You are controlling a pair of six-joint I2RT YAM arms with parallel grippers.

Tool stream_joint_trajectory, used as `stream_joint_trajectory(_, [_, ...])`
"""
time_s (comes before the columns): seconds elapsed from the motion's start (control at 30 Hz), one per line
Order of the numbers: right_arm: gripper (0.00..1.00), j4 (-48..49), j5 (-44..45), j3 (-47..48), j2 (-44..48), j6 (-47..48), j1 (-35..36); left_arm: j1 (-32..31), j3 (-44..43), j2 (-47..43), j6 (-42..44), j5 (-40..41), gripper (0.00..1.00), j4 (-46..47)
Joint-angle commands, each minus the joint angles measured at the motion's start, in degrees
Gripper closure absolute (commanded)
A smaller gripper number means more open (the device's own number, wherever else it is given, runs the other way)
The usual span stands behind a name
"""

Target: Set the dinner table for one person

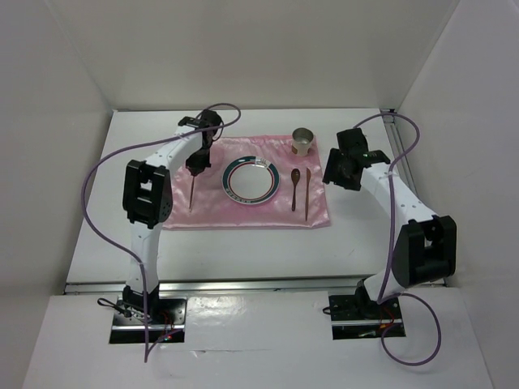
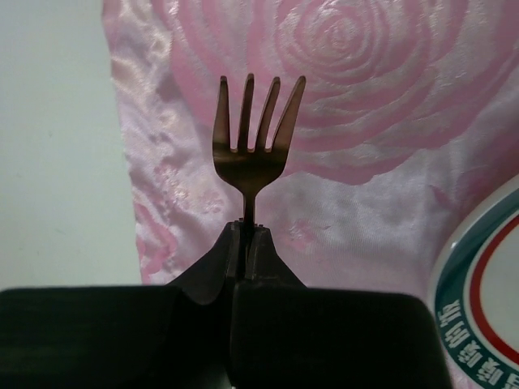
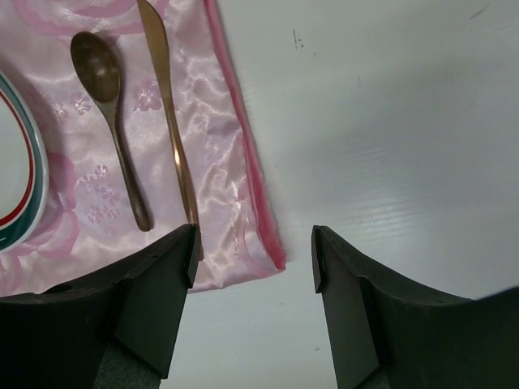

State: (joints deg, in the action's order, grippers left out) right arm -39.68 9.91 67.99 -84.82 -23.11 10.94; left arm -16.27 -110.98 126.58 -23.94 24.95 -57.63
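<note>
The white dinner table (image 1: 357, 243) carries a pink satin cloth (image 1: 243, 212). On the cloth lie a white plate with a green and red rim (image 1: 250, 180), a metal cup (image 1: 302, 143), a copper spoon (image 1: 296, 186) and a copper knife (image 1: 306, 196). My left gripper (image 1: 195, 167) is shut on the handle of a copper fork (image 1: 191, 193), left of the plate. In the left wrist view the gripper (image 2: 247, 231) holds the fork (image 2: 253, 138) above the cloth, tines pointing away. My right gripper (image 3: 253, 251) is open and empty over the cloth's right corner, beside the knife (image 3: 166, 97) and spoon (image 3: 109, 113).
Aluminium rails run along the table's near edge (image 1: 243, 284) and right edge (image 1: 401, 154). White walls enclose the back and sides. Purple cables loop off both arms. The plate's rim shows in the left wrist view (image 2: 482, 300) and in the right wrist view (image 3: 16, 162).
</note>
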Motion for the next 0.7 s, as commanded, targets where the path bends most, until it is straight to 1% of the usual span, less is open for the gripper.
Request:
stream_joint_trajectory(0.0, [0.31, -1.7, 3.9, 2.7, -0.4, -0.2, -0.3, -0.4, -3.0, 2.3, 1.5, -3.4, 1.00, 1.0])
stream_joint_trajectory(0.1, [0.30, -2.9, 6.1, 3.8, -0.4, 0.3, -0.3, -0.4, -3.5, 3.6, 1.5, -4.0, 1.00, 1.0])
stream_joint_trajectory(0.13, [0.22, -3.4, 6.6, 4.4, -0.4, 0.3, -0.3, -0.4, -5.2, 5.2, 1.5, -4.0, 1.00, 0.0])
stream_joint_trajectory(0.17, [0.20, -3.4, 6.6, 4.4, -0.4, 0.4, -0.3, -0.4, -6.4, 6.4, 1.0, -4.0, 0.99, -1.2])
stream_joint_trajectory(0.27, [0.15, -3.9, 7.1, 5.1, -0.4, 0.4, -0.8, 0.1, -8.8, 8.9, 0.4, -5.4, 0.80, -5.0])
stream_joint_trajectory(0.3, [0.12, -3.9, 7.1, 5.1, -0.4, 0.4, -0.8, 0.1, -8.8, 8.9, 0.4, -5.4, 0.67, -5.0])
stream_joint_trajectory(0.37, [0.11, -4.5, 7.1, 5.1, -0.4, 0.4, -0.8, 0.1, -7.5, 7.0, 0.4, -5.4, 0.53, -4.3])
stream_joint_trajectory(0.43, [0.04, -4.5, 7.1, 5.1, 0.1, -0.2, -0.8, 0.1, -6.4, 3.9, 0.4, -5.9, 0.31, -3.5])
stream_joint_trajectory(0.5, [0.00, -5.1, 7.1, 5.6, 0.6, -0.7, -1.4, 0.1, -7.0, 1.7, 0.4, -6.6, 0.23, -3.5])
stream_joint_trajectory(0.53, [0.00, -5.1, 7.1, 6.2, 1.2, -0.7, -1.4, 0.1, -7.5, -0.4, 0.4, -6.6, 0.15, -4.3])
stream_joint_trajectory(0.6, [0.00, -5.1, 7.1, 6.2, 1.8, -1.8, -1.4, -0.4, -8.8, -3.0, 0.4, -6.6, 0.14, -5.7])
stream_joint_trajectory(0.67, [0.00, -4.5, 7.1, 6.7, 2.7, -2.5, -1.9, -0.4, -9.3, -8.0, 0.9, -6.1, 0.12, -6.2])
